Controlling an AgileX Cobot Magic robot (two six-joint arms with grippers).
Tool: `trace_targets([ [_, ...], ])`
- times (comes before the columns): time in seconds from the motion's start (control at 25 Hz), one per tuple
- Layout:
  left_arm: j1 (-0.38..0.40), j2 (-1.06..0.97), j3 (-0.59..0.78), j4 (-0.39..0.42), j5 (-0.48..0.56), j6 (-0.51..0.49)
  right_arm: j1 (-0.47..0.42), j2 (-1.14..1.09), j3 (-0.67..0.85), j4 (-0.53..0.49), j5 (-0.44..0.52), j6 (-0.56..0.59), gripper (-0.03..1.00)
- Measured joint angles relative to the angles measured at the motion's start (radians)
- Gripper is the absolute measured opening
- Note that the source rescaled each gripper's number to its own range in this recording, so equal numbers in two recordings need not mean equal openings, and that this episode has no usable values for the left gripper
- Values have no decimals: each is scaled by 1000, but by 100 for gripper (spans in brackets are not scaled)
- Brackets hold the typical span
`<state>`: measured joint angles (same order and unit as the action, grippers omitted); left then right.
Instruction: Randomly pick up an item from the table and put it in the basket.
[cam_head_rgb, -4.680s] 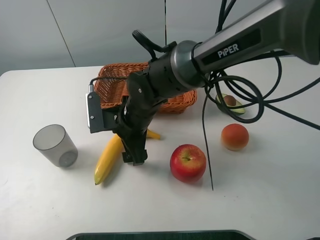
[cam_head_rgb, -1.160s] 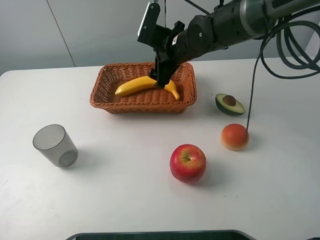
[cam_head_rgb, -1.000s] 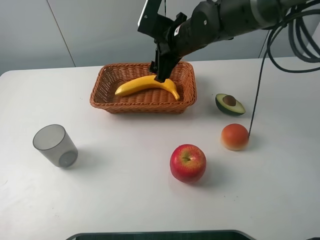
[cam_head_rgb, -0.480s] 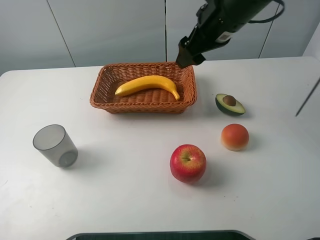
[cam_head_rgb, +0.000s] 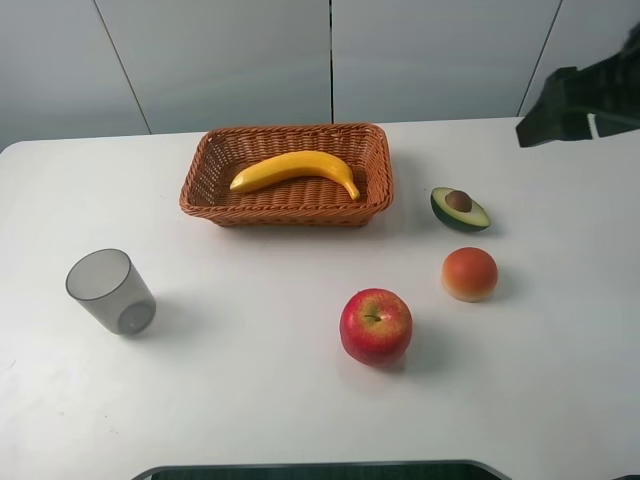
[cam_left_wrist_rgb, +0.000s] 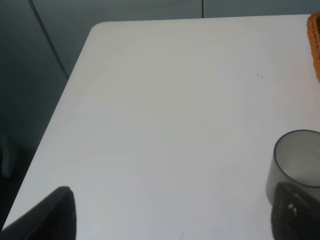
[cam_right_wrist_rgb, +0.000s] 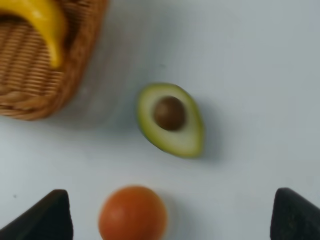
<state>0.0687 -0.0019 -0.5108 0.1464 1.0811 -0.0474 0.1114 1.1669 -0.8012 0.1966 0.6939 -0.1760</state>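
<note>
Pulled back from over the basket, the right arm (cam_head_rgb: 583, 95) shows only as a dark, blocky shape at the upper right edge of the high view. Nearest the camera on the smooth, matte white table (cam_head_rgb: 250, 400), a glossy red apple (cam_head_rgb: 376, 326) sits right of centre, while a grey translucent cup (cam_head_rgb: 110, 291), tapered and upright, stands at the left. Beyond the apple, to the right, lies a round orange-red fruit (cam_head_rgb: 469, 274). Further back is an avocado half (cam_head_rgb: 460, 209), cut face up, with pale green flesh ringing a brown pit. Further still, at upper centre, the rectangular basket (cam_head_rgb: 290, 210) of orange-brown woven wicker, with flared sides and rounded corners, holds the banana (cam_head_rgb: 295, 168). Long, curved and smooth-skinned, the banana lies across the basket floor. The right gripper (cam_right_wrist_rgb: 167, 220) is spread wide above the avocado half and the orange-red fruit, its dark fingertips (cam_right_wrist_rgb: 40, 215) at the lower corners of its wrist view. The left gripper (cam_left_wrist_rgb: 170, 220) is likewise spread wide over bare tabletop, one fingertip overlapping the cup's base in its wrist view.
</note>
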Motion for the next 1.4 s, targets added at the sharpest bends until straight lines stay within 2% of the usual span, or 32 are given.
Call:
trace_targets([
  [0.12,0,0,0,0,0,0,-77,-125,65,-2,38,7,76],
  [0.28,0,0,0,0,0,0,-130,-312,95,-4,108,11,76],
  [0.76,0,0,0,0,0,0,-135,-863,155,-54,381,44,76],
  [1.12,0,0,0,0,0,0,-135,-1141,238,-56,409,44,76],
  [1.4,0,0,0,0,0,0,-135,-1163,281,-54,422,44,76],
])
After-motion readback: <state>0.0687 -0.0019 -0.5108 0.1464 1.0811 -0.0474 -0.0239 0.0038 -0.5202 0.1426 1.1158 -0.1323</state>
